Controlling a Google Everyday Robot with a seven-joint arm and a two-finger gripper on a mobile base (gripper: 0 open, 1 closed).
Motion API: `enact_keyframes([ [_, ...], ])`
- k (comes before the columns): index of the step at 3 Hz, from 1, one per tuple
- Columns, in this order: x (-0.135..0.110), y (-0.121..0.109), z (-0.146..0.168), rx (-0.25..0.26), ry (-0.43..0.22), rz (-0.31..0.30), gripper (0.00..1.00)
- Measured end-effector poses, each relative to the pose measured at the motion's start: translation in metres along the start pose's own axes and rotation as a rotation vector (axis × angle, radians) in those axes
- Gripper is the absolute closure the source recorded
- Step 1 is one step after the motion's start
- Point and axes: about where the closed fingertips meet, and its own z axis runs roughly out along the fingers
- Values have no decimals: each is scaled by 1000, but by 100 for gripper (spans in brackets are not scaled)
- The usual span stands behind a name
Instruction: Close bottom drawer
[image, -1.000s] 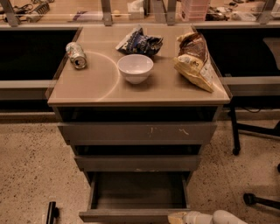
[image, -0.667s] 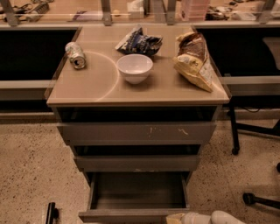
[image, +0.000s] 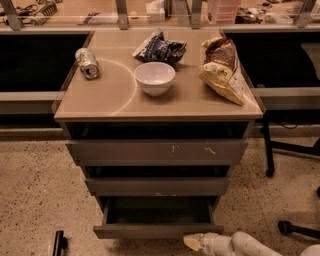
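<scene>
The bottom drawer (image: 157, 230) is the lowest and narrowest of three grey-brown drawers in the cabinet. It stands partly pulled out, and its shallow box (image: 157, 211) is open to view and looks empty. My gripper (image: 194, 242) is at the bottom edge of the view, just below and in front of the right end of the drawer's front panel. Its pale tip is close to or touching the panel's lower right corner. The white arm (image: 245, 245) runs off to the lower right.
The widest top drawer front (image: 157, 151) has pale scratches, with the middle drawer front (image: 157, 186) below it. On the cabinet top (image: 115, 97) are a white bowl (image: 155, 77), a can (image: 87, 62) lying on its side, and two snack bags (image: 160, 49) (image: 222, 70). Chair bases (image: 290, 227) stand at the right. A dark object (image: 59, 243) is on the floor at the left.
The bottom drawer's front panel has moved inward toward the cabinet, so less of its box shows. My gripper has moved slightly left and forward with it.
</scene>
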Motion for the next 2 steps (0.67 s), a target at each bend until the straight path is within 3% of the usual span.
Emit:
enact_keyframes([
  [1,-18,-15,20,-66,-4,-58,100],
  [2,-34,-22,29,-92,-9,-103,100],
])
